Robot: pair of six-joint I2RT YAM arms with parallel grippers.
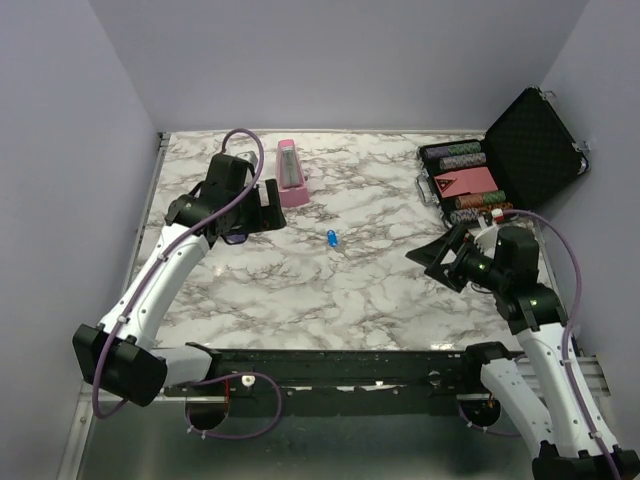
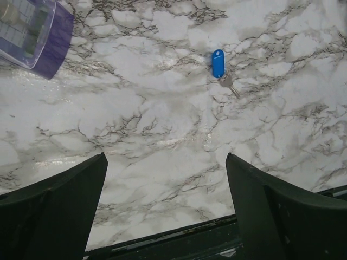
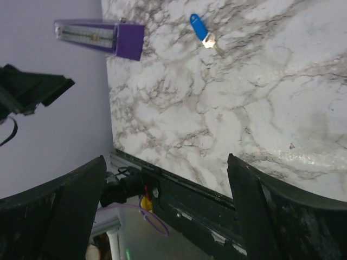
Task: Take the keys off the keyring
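The keys (image 1: 331, 237) lie on the marble table (image 1: 380, 290) near its middle: a small blue oblong tag (image 2: 218, 63) with a silver key (image 2: 229, 84) at its end. The ring joining them is too small to make out. In the right wrist view the keys (image 3: 199, 28) sit at the top. My left gripper (image 1: 248, 215) hovers left of the keys, open and holding nothing, its jaws (image 2: 165, 157) wide over bare marble. My right gripper (image 1: 440, 258) is to the keys' right, open and holding nothing (image 3: 165, 158).
A pink wedge (image 1: 290, 173) stands at the back, beside the left gripper. A purple wedge (image 2: 38, 32) lies under the left arm, also in the right wrist view (image 3: 100, 37). An open black case (image 1: 525, 150) with poker chips sits at the back right. Walls enclose three sides.
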